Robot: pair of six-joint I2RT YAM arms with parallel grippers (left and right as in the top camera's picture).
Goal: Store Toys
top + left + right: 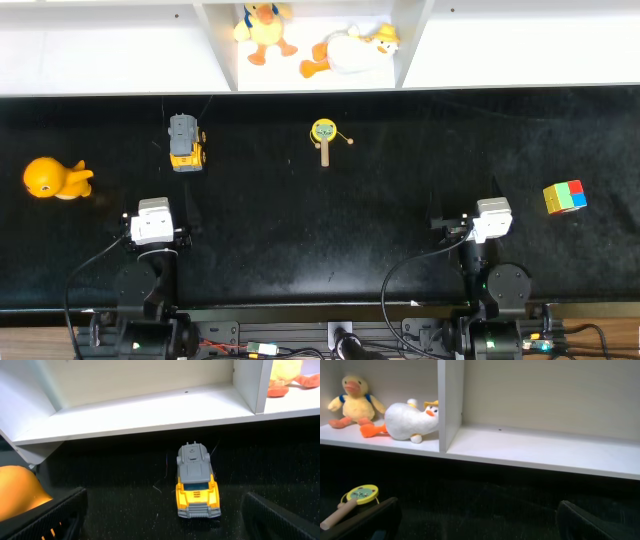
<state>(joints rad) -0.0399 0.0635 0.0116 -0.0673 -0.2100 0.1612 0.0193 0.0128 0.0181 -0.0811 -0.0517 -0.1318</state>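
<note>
**A:** How far along are you with the toys?

**B:** Less than halfway, I'd judge. Nearest me, my left gripper (161, 519) is spread wide with nothing in it. My right gripper (476, 521) is the same. Both hang well above the near part of the black mat (300, 230).

**A:** What's left out on the mat?

**B:** Four toys. An orange toy (55, 180) lies at the far left; it looks like a duck, though I can't be sure from here. The yellow truck (197, 487) sits straight ahead of my left gripper, between it and the shelf. The little rattle (324, 138) is in the middle, and the coloured cube (564, 197) is well off to the right.

**A:** And what's already put away?

**B:** Farthest off, the white shelf (110, 70) holds two toys in its middle compartment. The yellow plush duck (263, 28) sits upright, and the white plush goose (350, 50) lies on its side just beside it. The compartments to the left and right of that one have room.
</note>
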